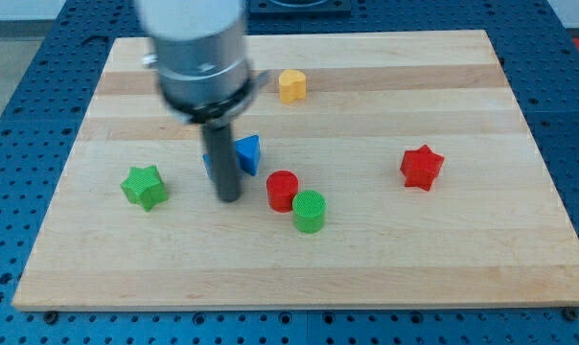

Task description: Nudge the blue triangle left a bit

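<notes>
Blue triangle sits near the board's middle, just right of your rod; my tip rests below-left of it, with no pincer to open. Nearby: red cylinder, green cylinder. Farther: green star, red star, yellow block.

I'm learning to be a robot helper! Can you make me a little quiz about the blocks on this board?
1. True or false: the red star touches the red cylinder.
2. Which block sits nearest the view's top? A) yellow block B) green star C) green cylinder
3. Fill in: my tip sits just to the view's ____ of the blue triangle.

Key:
1. False; they lie far apart, and the red cylinder's close neighbour is the green cylinder.
2. A.
3. Left; the rod partly hides the blue triangle.
</notes>
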